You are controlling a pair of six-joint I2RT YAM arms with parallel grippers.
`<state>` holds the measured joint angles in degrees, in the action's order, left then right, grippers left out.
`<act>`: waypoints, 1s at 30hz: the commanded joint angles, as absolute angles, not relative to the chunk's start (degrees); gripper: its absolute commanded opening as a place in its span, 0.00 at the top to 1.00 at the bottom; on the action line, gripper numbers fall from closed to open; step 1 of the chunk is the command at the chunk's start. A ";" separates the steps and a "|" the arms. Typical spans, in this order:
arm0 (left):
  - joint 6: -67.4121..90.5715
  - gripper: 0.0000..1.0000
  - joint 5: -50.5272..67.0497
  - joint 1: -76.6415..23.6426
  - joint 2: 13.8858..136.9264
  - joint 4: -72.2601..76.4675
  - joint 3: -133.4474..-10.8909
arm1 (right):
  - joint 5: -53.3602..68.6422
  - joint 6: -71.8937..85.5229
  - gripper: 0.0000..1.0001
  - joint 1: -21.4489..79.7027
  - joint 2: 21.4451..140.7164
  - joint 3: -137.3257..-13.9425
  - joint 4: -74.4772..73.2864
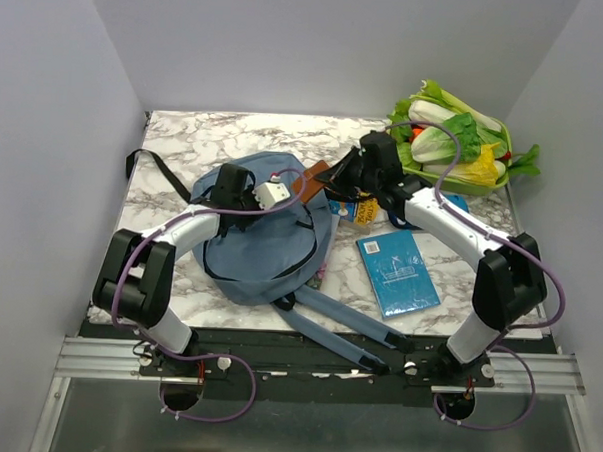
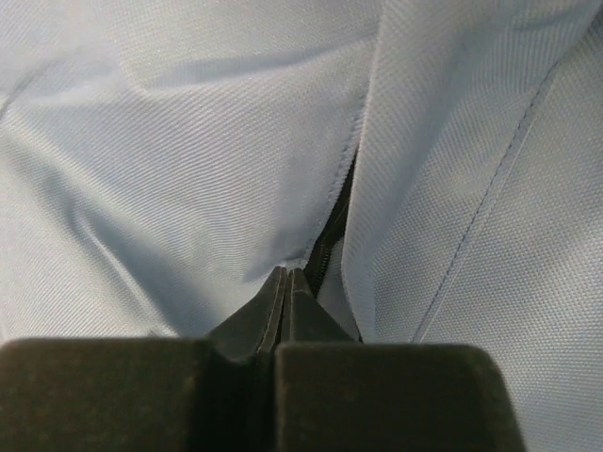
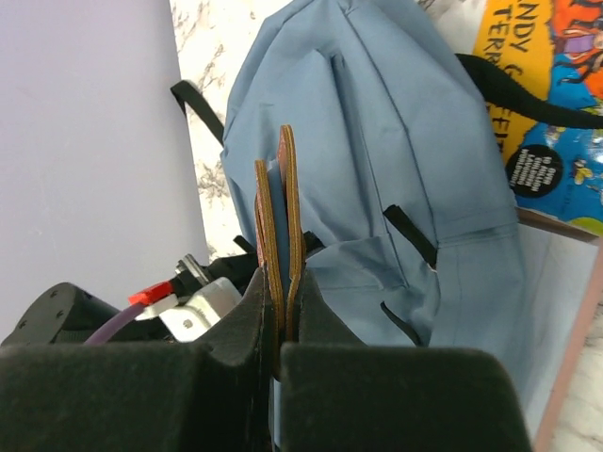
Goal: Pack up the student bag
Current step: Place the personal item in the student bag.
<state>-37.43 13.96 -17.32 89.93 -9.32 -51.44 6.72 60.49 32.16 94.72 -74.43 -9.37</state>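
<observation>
**Top external view.** The dusty-blue soft fabric student bag [image 1: 266,246] lies flat mid-table, under and between both hands, with its two long blue shoulder straps [image 1: 337,323] trailing towards the arm bases. The left gripper [image 1: 245,189] presses down on the bag's upper panel. The right gripper [image 1: 342,176] sits at the bag's far right corner, clamped on a brown leather wallet or small folder, probably to pack it into the bag. Just below the right hand lies a bright orange-and-yellow picture book [image 1: 363,211], and nearer its base a flat teal paperback [image 1: 398,273], both likely cargo. Behind that hand is a green tray [image 1: 501,127] of leafy toy vegetables.

**Left wrist view.** The fingertips are pressed together, their tips at a fold where a black zipper line [image 2: 330,235] runs away from them. Whether they pinch cloth or a pull I cannot tell. Blue fabric fills everything ahead, so the opening looks shut.

**Right wrist view.** The jaws are tight on the wallet or folder, which stands upright with its own bluish inside between its two leather covers. The bag spreads beyond the fingers and the picture book lies to their right. Black webbing loops [image 3: 412,234] could snag.
</observation>
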 commanded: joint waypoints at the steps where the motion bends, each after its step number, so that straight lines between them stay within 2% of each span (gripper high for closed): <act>1: -37.35 1.00 12.65 -17.14 85.26 -10.28 -54.40 | 8.87 60.91 0.99 34.45 99.39 -80.05 -10.10; 8: -32.00 1.00 15.64 -16.96 79.02 -15.99 -60.64 | 9.84 61.35 0.99 35.68 104.41 -85.33 -11.95; 16: -32.95 1.00 16.79 -16.26 80.85 -19.25 -62.41 | 8.27 60.65 1.00 38.23 106.70 -86.31 -13.01; 22: -33.22 0.92 16.26 -14.06 85.25 -18.11 -60.21 | 6.86 59.24 0.99 38.76 110.56 -89.29 -17.66; 30: -34.19 0.87 18.89 -13.36 88.59 -19.60 -59.50 | 6.33 57.22 0.99 39.73 109.60 -83.68 -19.95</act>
<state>-33.36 15.81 -13.45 88.07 -19.00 -60.18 7.44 59.42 38.79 110.00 -86.48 -16.56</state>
